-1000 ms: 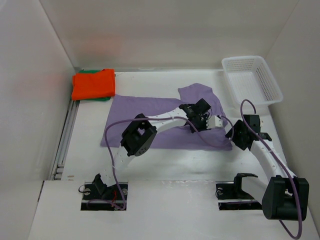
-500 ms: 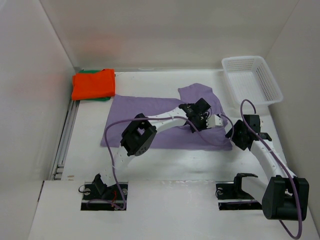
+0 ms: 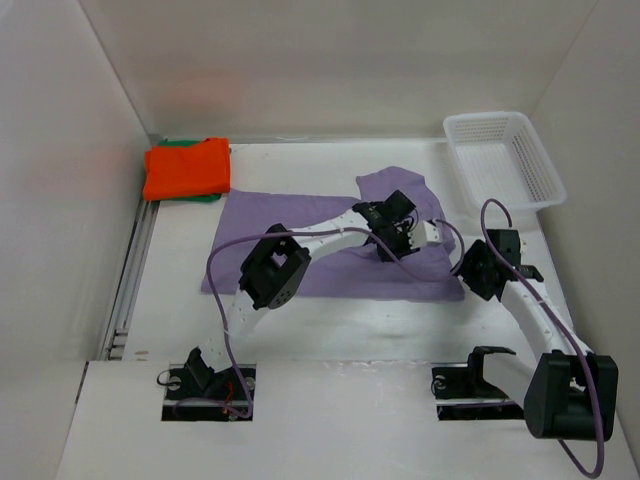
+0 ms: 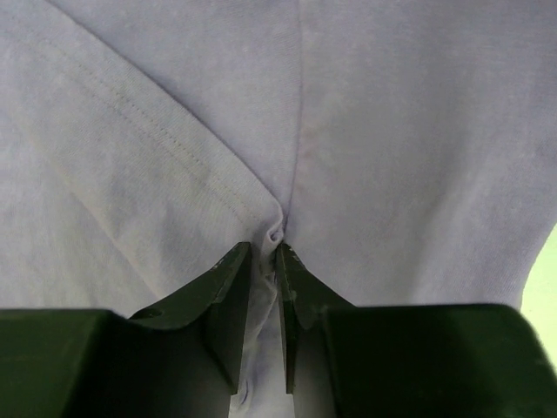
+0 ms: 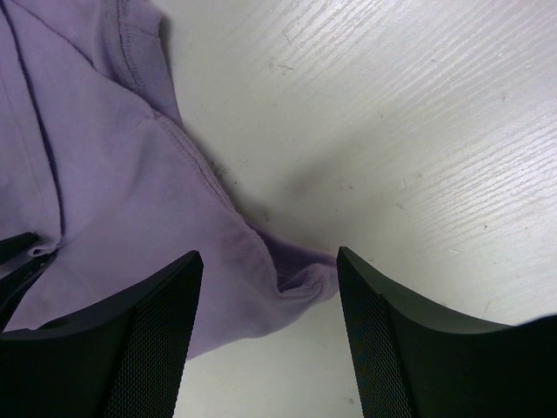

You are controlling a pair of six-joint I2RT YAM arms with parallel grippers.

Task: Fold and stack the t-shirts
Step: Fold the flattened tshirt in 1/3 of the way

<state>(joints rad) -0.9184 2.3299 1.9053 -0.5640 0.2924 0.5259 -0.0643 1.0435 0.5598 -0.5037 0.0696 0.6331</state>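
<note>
The lavender t-shirt lies spread across the middle of the table. My left gripper is down on its right part, jaws almost together with a pinched fold of lavender cloth between the fingertips. My right gripper stands open just above the shirt's near right corner, one finger on each side of it and not touching it. The orange t-shirt lies folded at the back left on top of the green t-shirt, of which only edges show.
A white mesh basket stands at the back right, next to the right wall. A metal rail runs along the table's left edge. Purple cables loop off both arms above the shirt.
My left gripper has shifted slightly toward the back, drawing the pinched cloth with it, but the shirt's near right edge has not moved. The right arm has stayed still.
</note>
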